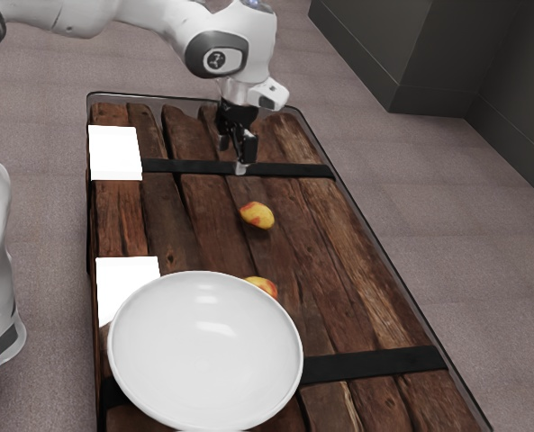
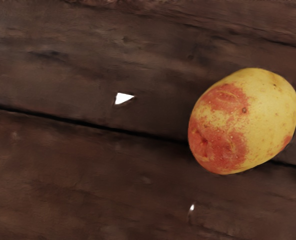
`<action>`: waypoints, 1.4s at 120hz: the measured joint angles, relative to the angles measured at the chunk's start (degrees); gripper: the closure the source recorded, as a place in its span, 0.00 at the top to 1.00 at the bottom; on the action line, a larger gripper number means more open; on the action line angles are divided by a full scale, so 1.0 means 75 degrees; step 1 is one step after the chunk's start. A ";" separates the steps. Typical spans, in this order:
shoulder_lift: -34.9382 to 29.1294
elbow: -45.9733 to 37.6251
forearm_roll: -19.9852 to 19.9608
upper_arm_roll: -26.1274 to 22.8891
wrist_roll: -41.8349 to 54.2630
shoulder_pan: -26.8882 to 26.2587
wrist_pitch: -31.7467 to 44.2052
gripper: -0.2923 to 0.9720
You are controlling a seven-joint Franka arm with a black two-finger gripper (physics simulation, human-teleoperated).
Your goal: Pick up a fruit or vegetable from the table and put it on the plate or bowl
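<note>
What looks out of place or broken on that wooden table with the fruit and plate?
Nothing is spilled or broken. The one mildly odd thing: the white plate overlaps a corner of the white square beside it, and one mango sits partly hidden behind its rim. The other mango lies apart, whole.

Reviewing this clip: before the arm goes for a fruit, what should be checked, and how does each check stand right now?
1. Target fruit in sight: ok. A yellow-red mango lies on the wooden table, in the wrist view.
2. Gripper directly above that mango: not ok. In the exterior view it hangs over the black strap, short of the fruit.
3. Hand carrying nothing: ok. Both fruits lie on the table.
4. Plate free to receive: ok. Its surface is bare.
5. Second mango apart from the plate's rim: cannot tell. It sits right beside it.
</note>
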 joint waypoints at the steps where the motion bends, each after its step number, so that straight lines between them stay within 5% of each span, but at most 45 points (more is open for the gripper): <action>1: 0.0033 0.0000 -0.0002 -0.0003 0.0084 -0.0012 0.0040 0.77; 66: 0.0635 -0.0483 -0.0606 -0.0081 0.3595 -0.0703 0.1191 0.77; 168: 0.1771 -0.0023 -0.0687 -0.0033 0.5568 -0.0447 0.1982 0.76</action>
